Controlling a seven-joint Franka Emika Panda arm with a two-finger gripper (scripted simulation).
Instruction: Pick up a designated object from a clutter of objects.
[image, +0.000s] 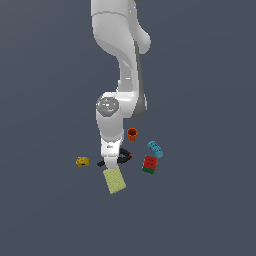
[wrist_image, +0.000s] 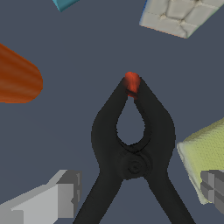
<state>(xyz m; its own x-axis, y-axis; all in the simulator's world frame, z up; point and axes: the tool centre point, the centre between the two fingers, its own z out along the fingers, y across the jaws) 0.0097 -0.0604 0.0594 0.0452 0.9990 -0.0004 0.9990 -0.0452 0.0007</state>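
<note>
The black spring clamp (wrist_image: 133, 148) lies flat on the dark counter (image: 45, 210), its long axis running from the small orange-red jaw tips (wrist_image: 131, 83) back through the pivot to the two handles, which splay apart as they leave the frame. In the exterior view only slivers of it show beside the arm: a black curve ending in the orange-red tip toward that view's right, so the jaws point that way (roughly toward the red-green block (image: 149, 164)). The tool (wrist_image: 135, 197) stands directly over the clamp with its fingers spread wide, one pale finger (wrist_image: 57, 197) off one handle and the other (wrist_image: 213, 190) off the opposite handle, neither touching it; the handles lie between them just behind the pivot. The yellow-green sponge (image: 114, 180) lies just beside the clamp on the near side, its corner under the second finger in the wrist view. The orange-red cup (image: 132, 133) sits farther back, the cyan brick (image: 155, 148) to the right, and the small yellow lump (image: 82, 161) well apart to the left.
</note>
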